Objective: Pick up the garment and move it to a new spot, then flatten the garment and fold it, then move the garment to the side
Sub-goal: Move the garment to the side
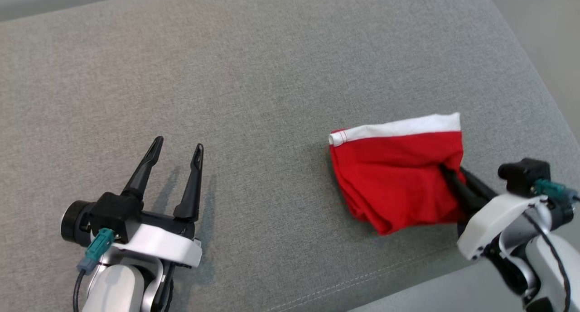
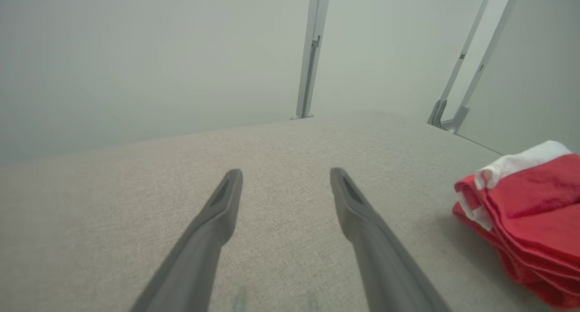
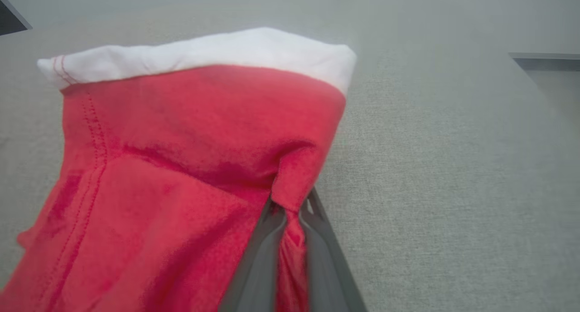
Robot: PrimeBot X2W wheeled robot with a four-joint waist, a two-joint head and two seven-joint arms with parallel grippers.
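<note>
- Right end effector: narrow, nipped on a tuck of red cloth at the 3 o'clock edge of the garment, fingertips buried in the fold.
- Left end effector: spread wide, holding nothing, low over the worktop at 8 o'clock in the head view, well apart from the garment.
- Garment: red, with a white waistband along its 12 o'clock side. Folded in several layers, lying on the worktop toward 4 o'clock in the head view, near the worktop's 3 o'clock border.
- Handling, as a judgement: light, soft and limp, with no stiffness to keep its own shape. Likely to sag, unfold or trail if lifted by one pinch alone.
- Grey weave of the worktop probably rough enough to drag at the lower layers during a slide.
- Best hold, by the look of it: through all layers at once, near the thicker stitched waistband or a folded edge, not the top layer only.
- Present pinch seemingly on the upper layers; hold on the lower ones impossible to tell.
</note>
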